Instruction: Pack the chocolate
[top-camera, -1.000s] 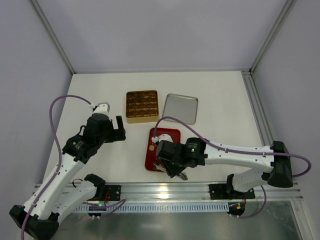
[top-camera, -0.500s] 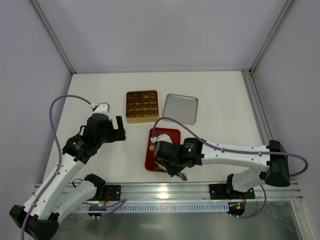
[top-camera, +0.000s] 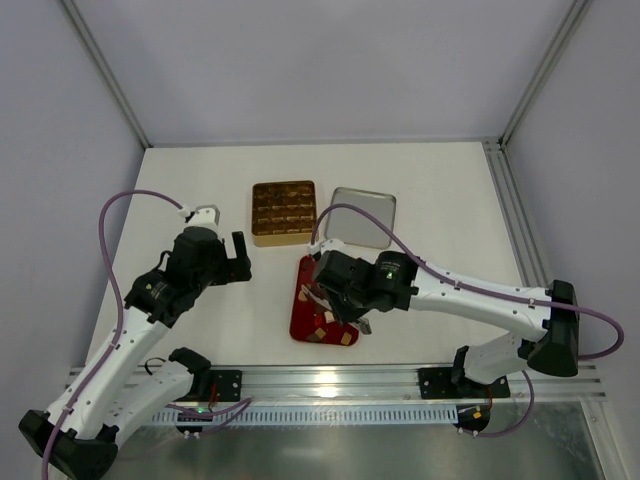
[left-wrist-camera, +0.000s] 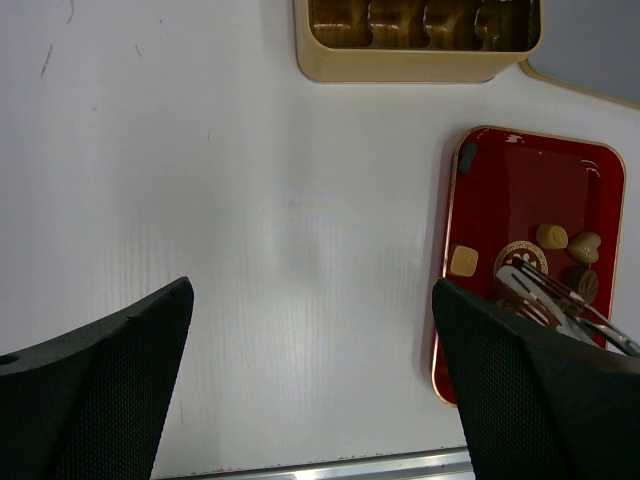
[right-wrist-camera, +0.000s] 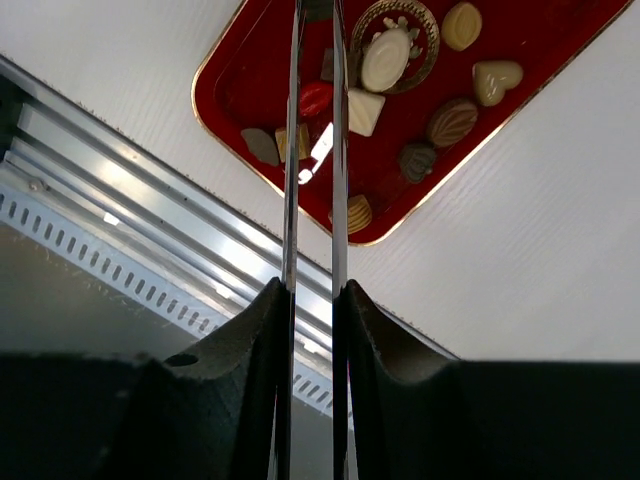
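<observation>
Several chocolates (right-wrist-camera: 452, 120), cream, tan and dark brown, lie in the red tray (right-wrist-camera: 250, 70), which also shows in the top view (top-camera: 297, 318) and the left wrist view (left-wrist-camera: 530, 180). My right gripper (right-wrist-camera: 312, 290) hovers over this tray (top-camera: 330, 300), shut on thin metal tongs (right-wrist-camera: 338, 150) whose two blades run close together toward the chocolates. A dark piece shows between the blades near the top edge; I cannot tell whether it is gripped. The gold gridded box (top-camera: 284, 212) stands beyond the tray. My left gripper (top-camera: 238, 262) is open and empty over bare table, left of the tray.
A silver lid (top-camera: 362, 215) lies right of the gold box. The aluminium rail (top-camera: 330, 380) runs along the table's near edge, just below the tray. White walls close in the left, the far and the right side.
My right arm has moved away from the near edge, up over the tray's middle, uncovering chocolates at the tray's near end. The tong blades have drawn closer. The left arm has not moved.
</observation>
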